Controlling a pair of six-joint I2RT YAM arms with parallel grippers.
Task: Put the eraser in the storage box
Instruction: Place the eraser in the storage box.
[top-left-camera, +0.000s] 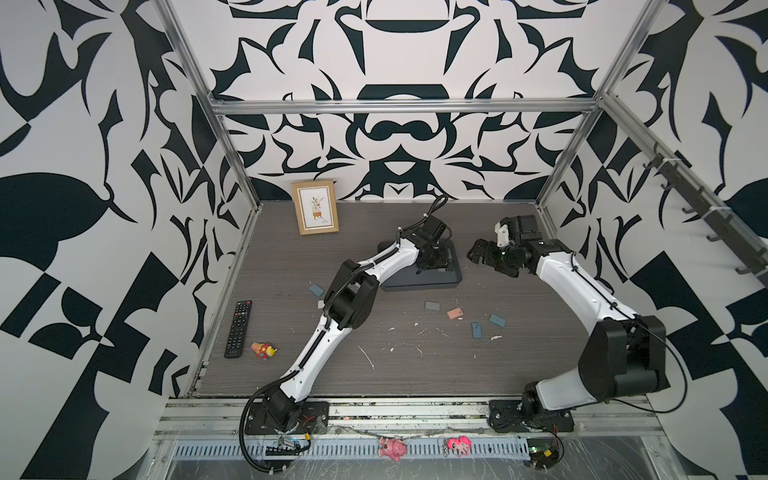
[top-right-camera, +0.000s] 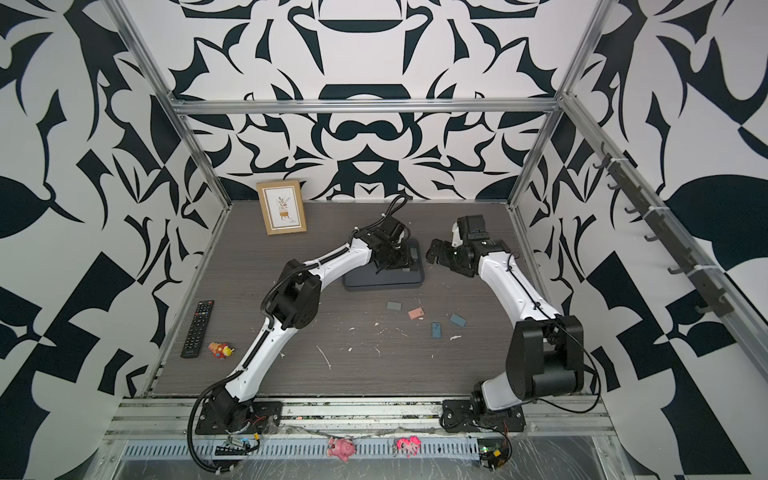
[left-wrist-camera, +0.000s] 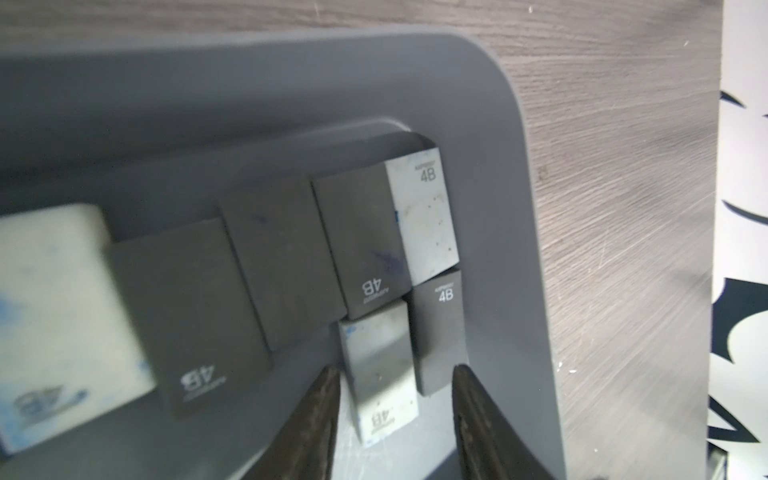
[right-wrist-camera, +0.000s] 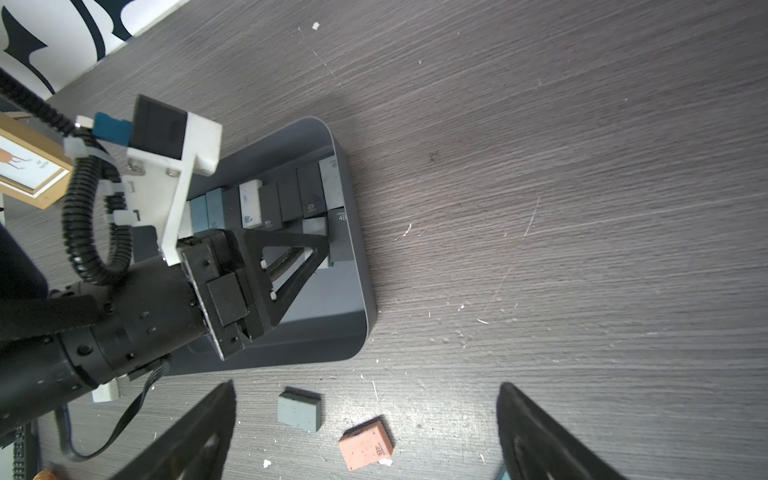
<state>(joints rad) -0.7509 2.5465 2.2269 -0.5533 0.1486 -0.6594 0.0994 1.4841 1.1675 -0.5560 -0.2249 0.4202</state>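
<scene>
The storage box (top-left-camera: 415, 285) is a dark grey tray at mid-table, seen in both top views (top-right-camera: 382, 285). My left gripper (left-wrist-camera: 395, 372) hangs inside its right end, open. A pale grey eraser (left-wrist-camera: 380, 374) lies on the box floor between the fingers, with small gaps on both sides. Several dark and pale erasers (left-wrist-camera: 361, 241) stand in a row along the box wall (left-wrist-camera: 498, 166). My right gripper (right-wrist-camera: 365, 386) hovers open, wide, to the right of the box (right-wrist-camera: 357, 291). Below it on the table lie a grey eraser (right-wrist-camera: 300, 409) and a salmon eraser (right-wrist-camera: 365, 444).
Loose erasers lie in front of the box: grey (top-left-camera: 432, 306), salmon (top-left-camera: 456, 312), two blue (top-left-camera: 477, 330) at the right, one blue (top-left-camera: 318, 289) at the left. A framed picture (top-left-camera: 316, 207) leans on the back wall. A remote (top-left-camera: 239, 329) and a small toy (top-left-camera: 264, 350) lie at the left.
</scene>
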